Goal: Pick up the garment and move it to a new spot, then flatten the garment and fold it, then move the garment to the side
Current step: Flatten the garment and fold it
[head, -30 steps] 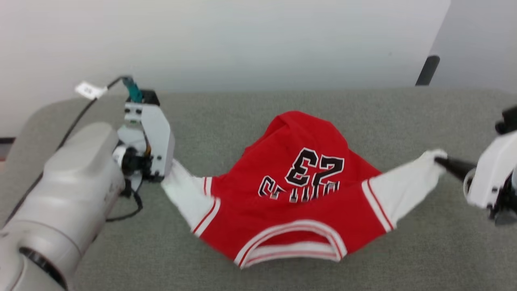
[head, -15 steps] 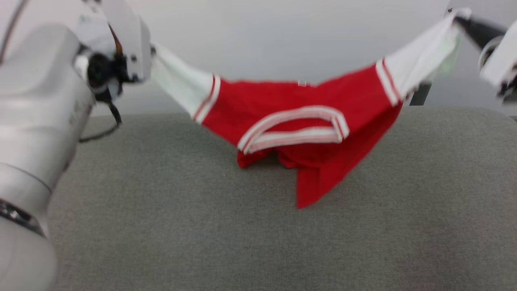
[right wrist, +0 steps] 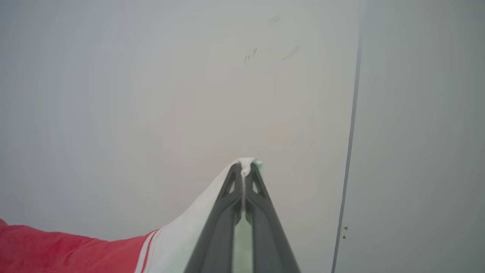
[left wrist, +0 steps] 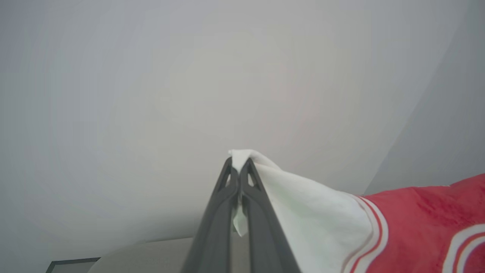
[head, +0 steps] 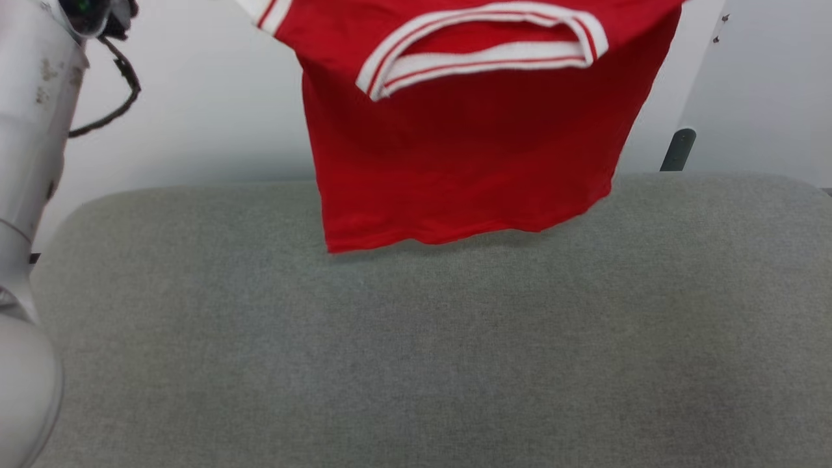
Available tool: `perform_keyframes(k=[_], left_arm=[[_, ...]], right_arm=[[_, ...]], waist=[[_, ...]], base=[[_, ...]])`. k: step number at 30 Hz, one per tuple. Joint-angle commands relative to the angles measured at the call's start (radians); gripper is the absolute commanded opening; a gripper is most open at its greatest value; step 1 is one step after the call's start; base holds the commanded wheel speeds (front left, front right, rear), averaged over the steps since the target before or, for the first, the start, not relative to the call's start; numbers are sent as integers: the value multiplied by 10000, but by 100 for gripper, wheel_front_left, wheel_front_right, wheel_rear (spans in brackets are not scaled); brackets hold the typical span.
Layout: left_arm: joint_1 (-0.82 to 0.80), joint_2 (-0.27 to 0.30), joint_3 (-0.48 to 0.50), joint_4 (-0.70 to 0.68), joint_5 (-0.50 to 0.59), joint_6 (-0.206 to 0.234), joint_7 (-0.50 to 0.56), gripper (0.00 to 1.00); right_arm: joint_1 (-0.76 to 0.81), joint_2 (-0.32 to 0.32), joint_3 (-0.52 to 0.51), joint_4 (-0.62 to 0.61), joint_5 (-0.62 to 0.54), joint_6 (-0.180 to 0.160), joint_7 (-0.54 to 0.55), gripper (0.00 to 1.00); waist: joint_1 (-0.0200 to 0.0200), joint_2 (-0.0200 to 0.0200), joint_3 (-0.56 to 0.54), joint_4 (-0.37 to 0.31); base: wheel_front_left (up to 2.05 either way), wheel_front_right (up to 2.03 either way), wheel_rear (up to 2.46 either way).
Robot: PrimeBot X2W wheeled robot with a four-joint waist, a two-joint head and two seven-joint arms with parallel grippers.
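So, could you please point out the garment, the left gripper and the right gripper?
garment (head: 468, 169), head view, on the red body below the collar.
left gripper (left wrist: 239, 168), left wrist view, midway between its shut fingertips.
right gripper (right wrist: 244, 170), right wrist view, midway between its shut fingertips.

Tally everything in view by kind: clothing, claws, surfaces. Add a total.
Shirts: 1, the red shirt, held up by its white sleeves.
Claws: 2, the left claw and the right claw, each shut on a sleeve end.
Surfaces: 1, the grey padded top.
Total: 4.
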Motion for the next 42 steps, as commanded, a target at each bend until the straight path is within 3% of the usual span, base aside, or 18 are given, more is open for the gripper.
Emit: perform_keyframes(k=[1,12,27,33,36,42], left_arm=[[-85,-44,32,70,97,-13,-170,0],[-683,-211,291,382,-71,-160,-928,0],[-3468,-469,652,390,238,-8,-3108,0],[-4556,-640,744,310,390,-150,-3986,0],[-4861,-797,873,297,329,-193,-4567,0],[-4873,-951,936,378,374,-308,-5231,0]], right_arm=[[-249,-12,139,298,-30,4,-212,0],[-1387,-106,1290,1620,458,4,-1623,0],[-4060,-893,2066,2610,-485,2,-5049,0],[-5097,-1221,1657,2842,-1401,2,-5530,0],[-5465,-1467,988,2234,-2081,2,-5547,0],[-4923,-1014,-226,1397,-3575,1,-5534,0]], waist=[[0,0,14,8],[0,0,758,-29],[0,0,4840,28],[0,0,6537,411],[0,0,7190,696],[0,0,7970,1046]], base=[[0,0,0],[0,0,0],[0,0,0],[0,0,0],[0,0,0],[0,0,0]])
